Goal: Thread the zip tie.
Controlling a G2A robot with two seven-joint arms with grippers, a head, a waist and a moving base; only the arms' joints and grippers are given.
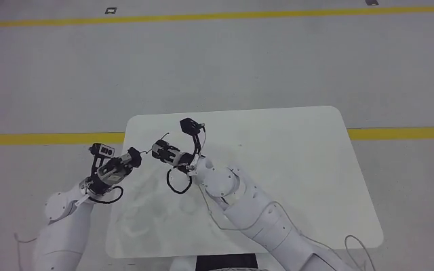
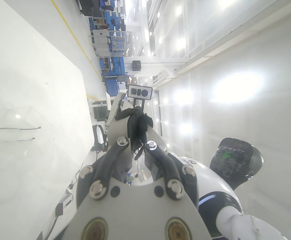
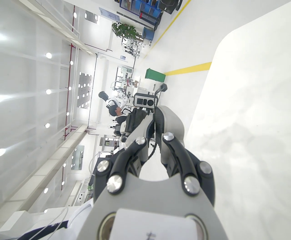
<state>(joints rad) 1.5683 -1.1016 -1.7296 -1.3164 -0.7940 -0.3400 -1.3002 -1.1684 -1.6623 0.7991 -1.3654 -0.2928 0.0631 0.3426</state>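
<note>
Left gripper and right gripper tip to tip above table left edge, both pinched closed. Thin zip tie between them; holder unclear.

No print is legible here: a white label on the base of the right gripper shows one dark mark cut off at the view's edge, and a far wall sign is too small to read.

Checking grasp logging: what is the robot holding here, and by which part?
A thin black zip tie spans between left claw and right claw; where each grips it cannot be told.
</note>
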